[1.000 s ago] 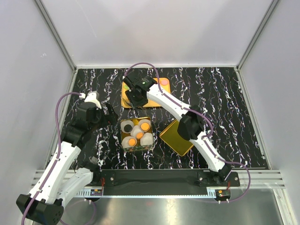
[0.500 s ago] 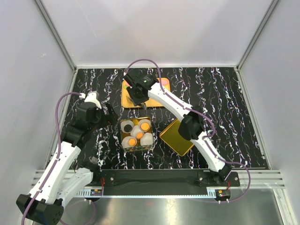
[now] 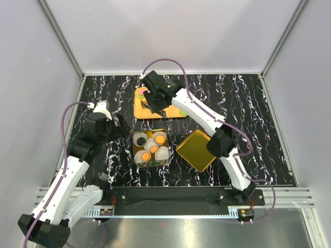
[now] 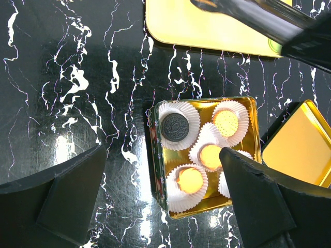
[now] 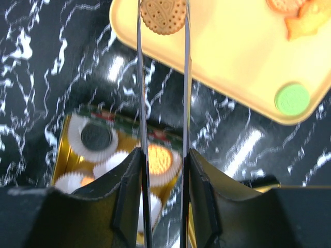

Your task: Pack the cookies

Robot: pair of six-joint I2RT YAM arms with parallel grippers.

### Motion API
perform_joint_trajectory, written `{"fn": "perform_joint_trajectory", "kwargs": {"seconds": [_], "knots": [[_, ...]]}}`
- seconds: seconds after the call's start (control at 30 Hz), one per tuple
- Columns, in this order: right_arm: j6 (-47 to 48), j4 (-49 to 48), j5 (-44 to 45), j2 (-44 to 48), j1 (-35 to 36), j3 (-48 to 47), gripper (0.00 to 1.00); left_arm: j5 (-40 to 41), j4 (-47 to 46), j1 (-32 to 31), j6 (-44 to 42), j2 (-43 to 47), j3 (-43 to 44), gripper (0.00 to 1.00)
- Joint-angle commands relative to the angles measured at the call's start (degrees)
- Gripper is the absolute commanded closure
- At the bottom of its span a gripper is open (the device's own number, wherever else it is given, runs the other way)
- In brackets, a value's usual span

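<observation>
Right arm (image 3: 196, 111): elbow swung right; hand (image 3: 153, 106) over tray (image 5: 232, 46), grasping orange cookie (image 5: 163, 16). Left hand (image 4: 163, 153): released, left of tin (image 4: 207, 213).

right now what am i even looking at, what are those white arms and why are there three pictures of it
These are two robot arms bolted to the near edge of a black marbled table. One picture looks down from above; the other two come from a small camera on each wrist, so the dark shapes at the bottom belong to that arm itself. On the table sit a gold tin holding white paper cups with cookies in them, a gold lid beside it, and a yellow tray with loose ones, such as a green cookie. The right gripper pinches a round orange cookie over the tray. The left gripper hangs open beside the tin, holding nothing.
</observation>
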State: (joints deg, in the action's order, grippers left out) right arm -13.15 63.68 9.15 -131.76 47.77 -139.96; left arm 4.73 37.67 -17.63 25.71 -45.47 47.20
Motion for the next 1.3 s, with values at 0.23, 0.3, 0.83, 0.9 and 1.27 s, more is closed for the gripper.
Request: {"fn": "perform_joint_trajectory", "kwargs": {"seconds": [0.23, 0.3, 0.83, 0.9, 1.27], "knots": [[-2.76, -5.94, -3.26, 27.86, 0.83, 28.06, 0.62, -0.95, -2.34, 0.40, -0.31, 0.56, 0.09, 0.01], [-3.29, -6.55, -3.52, 31.11, 1.53, 32.01, 0.61, -1.04, -2.34, 0.40, -0.31, 0.39, 0.00, 0.01], [-11.90, -6.46, -3.70, 45.81, 13.58, 54.26, 0.60, -1.39, -2.51, 0.49, -0.31, -0.23, -0.18, 0.01], [-12.43, -6.55, -3.61, 46.16, 14.54, 55.75, 0.61, -1.39, -2.43, 0.49, -0.31, -0.41, 0.00, 0.01], [-13.75, -8.13, -4.23, 46.86, 15.86, 59.45, 0.60, -1.48, -2.51, 0.58, -0.31, -0.84, 0.00, 0.01]]}}
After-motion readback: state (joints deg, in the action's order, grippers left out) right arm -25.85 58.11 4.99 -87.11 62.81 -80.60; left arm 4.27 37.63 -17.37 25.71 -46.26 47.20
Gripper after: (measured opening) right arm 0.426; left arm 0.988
